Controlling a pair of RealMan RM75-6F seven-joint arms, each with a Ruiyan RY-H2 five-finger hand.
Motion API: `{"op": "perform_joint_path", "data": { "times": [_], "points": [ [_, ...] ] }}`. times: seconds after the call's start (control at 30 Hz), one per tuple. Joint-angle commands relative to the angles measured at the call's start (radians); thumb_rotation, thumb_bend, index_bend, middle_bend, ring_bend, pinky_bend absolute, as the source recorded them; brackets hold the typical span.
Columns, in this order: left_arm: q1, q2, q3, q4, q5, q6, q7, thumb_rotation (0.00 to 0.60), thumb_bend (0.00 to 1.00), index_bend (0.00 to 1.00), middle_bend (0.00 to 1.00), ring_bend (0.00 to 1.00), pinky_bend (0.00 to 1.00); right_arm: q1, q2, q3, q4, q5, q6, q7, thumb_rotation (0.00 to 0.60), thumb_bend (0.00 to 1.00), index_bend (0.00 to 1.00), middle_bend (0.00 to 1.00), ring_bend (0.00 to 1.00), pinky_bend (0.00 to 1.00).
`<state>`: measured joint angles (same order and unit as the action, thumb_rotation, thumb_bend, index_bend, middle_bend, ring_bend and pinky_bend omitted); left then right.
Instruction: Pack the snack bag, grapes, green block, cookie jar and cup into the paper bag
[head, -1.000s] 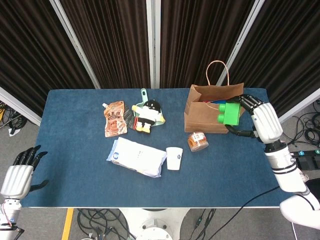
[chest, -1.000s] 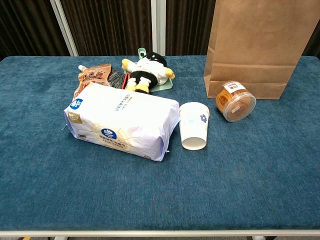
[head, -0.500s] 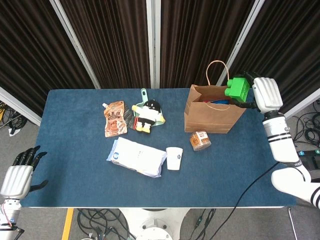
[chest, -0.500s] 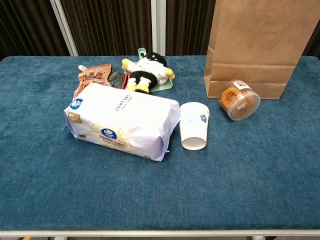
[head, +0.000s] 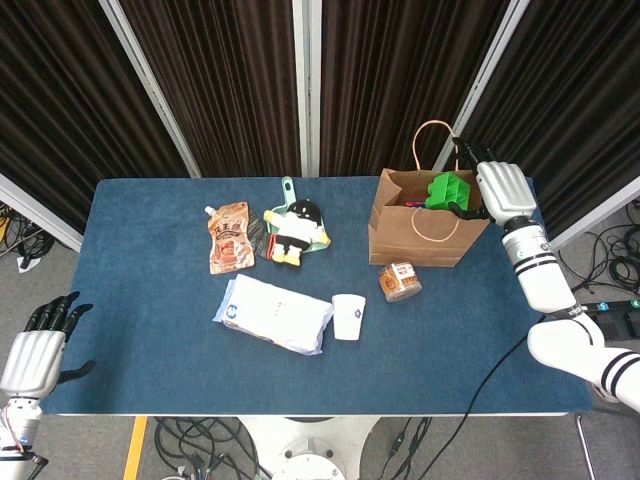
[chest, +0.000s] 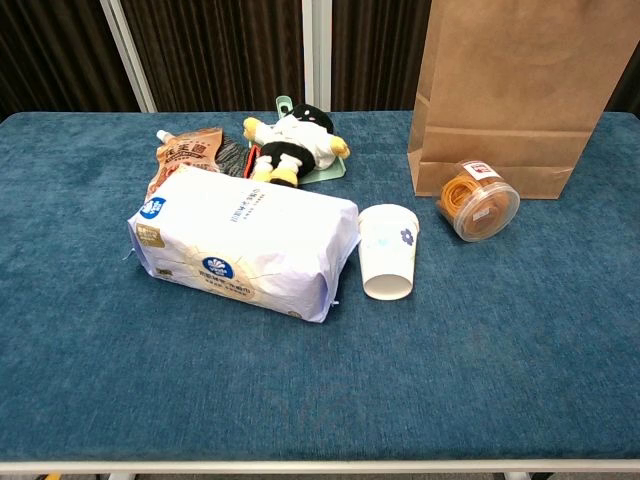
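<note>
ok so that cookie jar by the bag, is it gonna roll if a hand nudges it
Probably. The cookie jar lies on its side on the table, a round, clear tub, so a sideways push would likely roll it. Its smooth plastic wall may slip under the fingers. It looks stiff and full of cookies, so probably not very light for its size.

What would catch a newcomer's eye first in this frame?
The bright green block, let go by the right hand in the open top of the paper bag at the table's far right. Next, the big white pack of tissues lying mid-table, with the cup on its right.
</note>
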<state>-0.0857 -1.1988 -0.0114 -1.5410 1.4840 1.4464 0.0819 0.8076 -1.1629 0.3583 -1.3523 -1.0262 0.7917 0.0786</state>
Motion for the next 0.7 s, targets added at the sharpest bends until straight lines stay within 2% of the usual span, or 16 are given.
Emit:
{"op": "perform_joint_path", "data": {
  "times": [0.03, 0.17, 0.27, 0.33, 0.4, 0.47, 0.6, 0.7],
  "points": [
    [0.000, -0.001, 0.000, 0.001, 0.001, 0.001, -0.002, 0.600, 0.00, 0.25, 0.18, 0.11, 0.15, -0.019, 0.019, 0.002, -0.024, -0.034, 0.020, 0.040, 0.600, 0.18, 0.00, 0.12, 0.00, 0.16],
    [0.000, -0.003, 0.000, 0.005, 0.003, 0.002, -0.005, 0.600, 0.00, 0.25, 0.18, 0.11, 0.15, -0.071, 0.036, 0.010, -0.062, -0.127, 0.132, 0.124, 0.600, 0.18, 0.00, 0.10, 0.00, 0.14],
    [-0.002, -0.002, -0.001, 0.005, 0.003, 0.000, -0.006, 0.600, 0.00, 0.25, 0.18, 0.11, 0.15, -0.132, 0.055, -0.004, -0.103, -0.249, 0.259, 0.218, 0.600, 0.18, 0.00, 0.13, 0.00, 0.15],
    [-0.002, -0.003, -0.001, 0.006, 0.004, 0.001, -0.007, 0.600, 0.00, 0.25, 0.18, 0.11, 0.15, -0.181, 0.077, -0.035, -0.131, -0.338, 0.342, 0.263, 0.600, 0.18, 0.01, 0.19, 0.04, 0.20],
    [-0.003, -0.004, -0.001, 0.007, 0.004, -0.001, -0.008, 0.600, 0.00, 0.25, 0.18, 0.11, 0.15, -0.232, 0.103, -0.076, -0.157, -0.413, 0.411, 0.297, 0.600, 0.18, 0.08, 0.27, 0.12, 0.30],
    [-0.004, -0.004, -0.002, 0.008, 0.004, -0.002, -0.008, 0.600, 0.00, 0.25, 0.18, 0.11, 0.15, -0.272, 0.123, -0.117, -0.177, -0.468, 0.452, 0.332, 0.600, 0.18, 0.14, 0.31, 0.16, 0.34],
    [-0.011, -0.004, -0.003, 0.009, 0.011, -0.005, -0.007, 0.600, 0.00, 0.25, 0.18, 0.11, 0.15, -0.337, 0.169, -0.217, -0.188, -0.584, 0.494, 0.378, 0.600, 0.18, 0.20, 0.35, 0.18, 0.36],
    [-0.014, -0.005, -0.005, 0.007, 0.017, -0.003, -0.004, 0.600, 0.00, 0.25, 0.18, 0.11, 0.15, -0.352, 0.188, -0.278, -0.195, -0.646, 0.478, 0.395, 0.600, 0.18, 0.23, 0.36, 0.20, 0.37]
  ]
}}
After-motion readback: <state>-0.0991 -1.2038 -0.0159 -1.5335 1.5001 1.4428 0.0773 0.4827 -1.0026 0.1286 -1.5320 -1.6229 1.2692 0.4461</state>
